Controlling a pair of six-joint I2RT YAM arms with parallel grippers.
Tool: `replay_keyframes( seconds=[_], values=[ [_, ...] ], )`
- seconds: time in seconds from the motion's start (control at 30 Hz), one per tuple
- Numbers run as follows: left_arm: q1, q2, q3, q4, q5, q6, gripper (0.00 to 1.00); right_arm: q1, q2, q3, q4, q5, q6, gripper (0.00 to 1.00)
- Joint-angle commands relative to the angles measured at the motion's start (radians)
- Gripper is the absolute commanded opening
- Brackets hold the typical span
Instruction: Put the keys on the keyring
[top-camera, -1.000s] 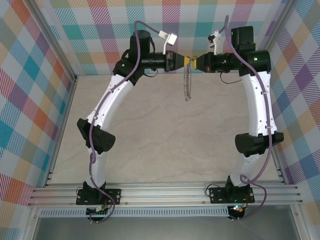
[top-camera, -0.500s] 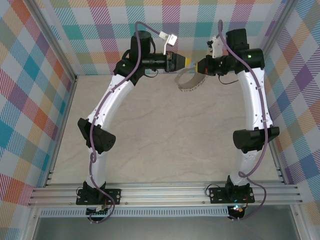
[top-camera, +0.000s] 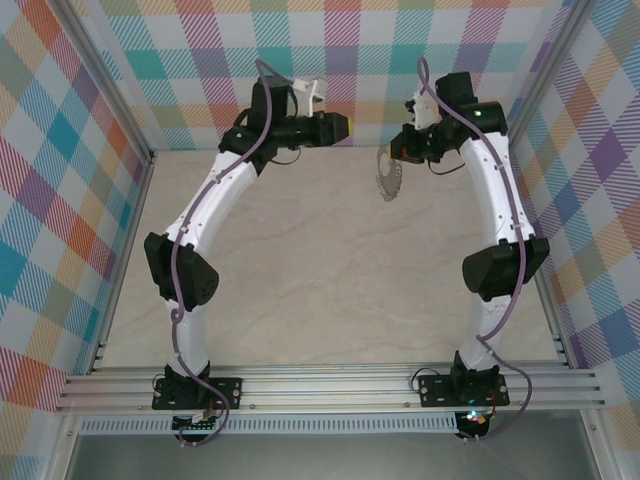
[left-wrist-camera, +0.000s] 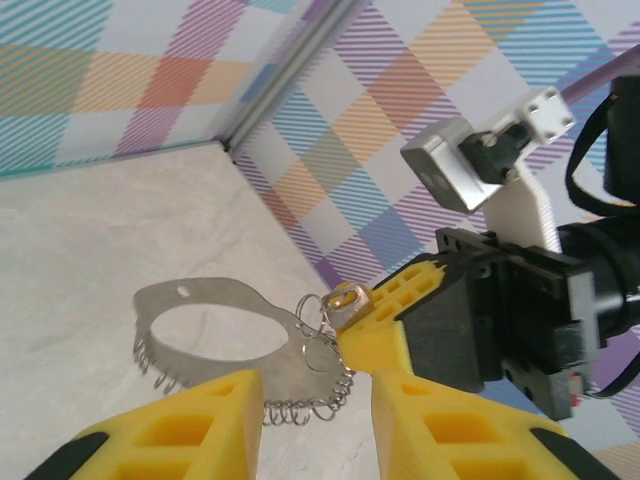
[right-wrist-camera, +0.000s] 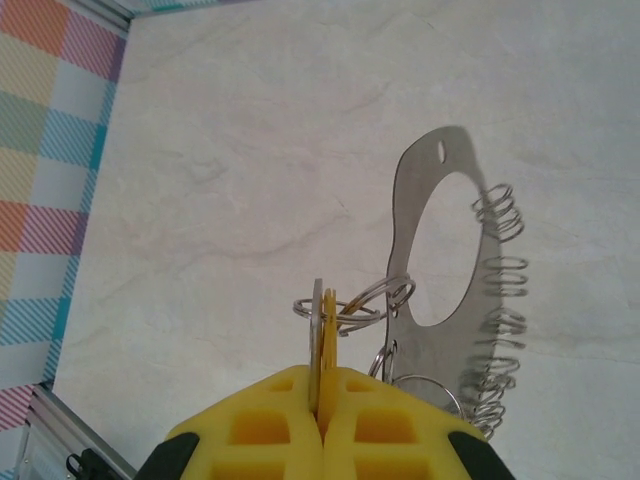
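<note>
Right gripper (right-wrist-camera: 320, 385) is clamped tight on the tiny gold-headed key (right-wrist-camera: 328, 320). The large grey flat metal keyring (right-wrist-camera: 455, 160), rim fringed with small wire loops, dangles just past its fingertips off a small split ring (right-wrist-camera: 372, 298) at the key head, clear of the pale marbled tabletop (right-wrist-camera: 200, 150); it looks threaded, but edge-on I can't confirm. Left gripper (left-wrist-camera: 310, 425) faces it from nearby, jaws partly apart and empty, so I'd hold the right clamp firm, keep left clear of the floppy ring, and lower slowly so nothing swings.
</note>
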Motion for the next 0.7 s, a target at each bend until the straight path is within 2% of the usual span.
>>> replay_keyframes(
  seconds=[0.0, 0.23, 0.43, 0.67],
  values=[
    [0.013, -0.090, -0.041, 0.055, -0.043, -0.025, 0.34, -0.002, 0.027, -0.007, 0.042, 0.019, -0.007, 0.00],
    [0.027, -0.130, -0.115, 0.081, -0.066, -0.042, 0.35, -0.003, 0.072, -0.049, 0.065, 0.057, -0.019, 0.00],
    [0.032, -0.146, -0.143, 0.087, -0.071, -0.050, 0.35, 0.000, 0.088, -0.138, 0.120, 0.037, 0.003, 0.00],
    [0.032, -0.174, -0.194, 0.110, -0.076, -0.063, 0.35, 0.048, 0.095, -0.226, 0.153, 0.042, 0.026, 0.00]
  ],
)
